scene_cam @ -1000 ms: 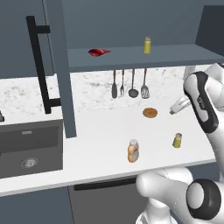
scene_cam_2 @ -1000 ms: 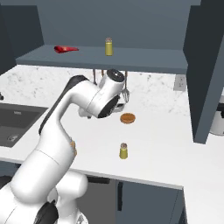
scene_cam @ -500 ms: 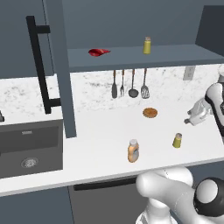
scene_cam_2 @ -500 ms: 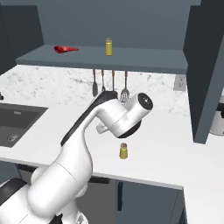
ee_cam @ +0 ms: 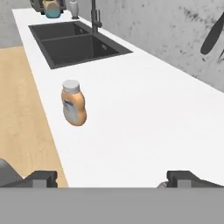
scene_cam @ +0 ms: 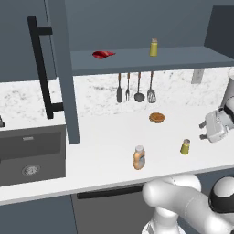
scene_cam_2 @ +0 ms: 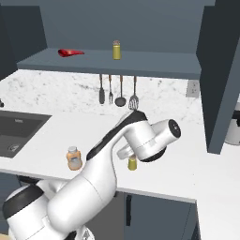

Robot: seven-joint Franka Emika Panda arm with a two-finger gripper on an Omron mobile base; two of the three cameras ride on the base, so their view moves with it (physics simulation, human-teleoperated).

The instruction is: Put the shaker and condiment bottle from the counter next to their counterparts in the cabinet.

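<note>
Standing on the near part of the counter (scene_cam: 105,137), the shaker (scene_cam: 185,146) and the condiment bottle (scene_cam: 139,157) wait for pickup; their counterparts sit on the cabinet (scene_cam: 151,59) shelf. Low at the far right, the gripper (scene_cam: 206,130) points leftward beside the shaker, jaws spread wide and empty.

the left base view looks from behind the arm, forward and down at the tabletop (scene_cam: 105,137), with the sink (scene_cam: 29,153) at its left and the open cabinet (scene_cam: 146,57) above. the right base view faces the same tabletop (scene_cam_2: 56,126) and cabinet shelf (scene_cam_2: 154,65) from the other side. both share the condiment bottle (scene_cam: 139,157) (scene_cam_2: 73,158). the hand view sits low and close, looking along the tabletop (ee_cam: 144,109) toward the sink (ee_cam: 74,41), the bottle (ee_cam: 73,103) near.
</note>
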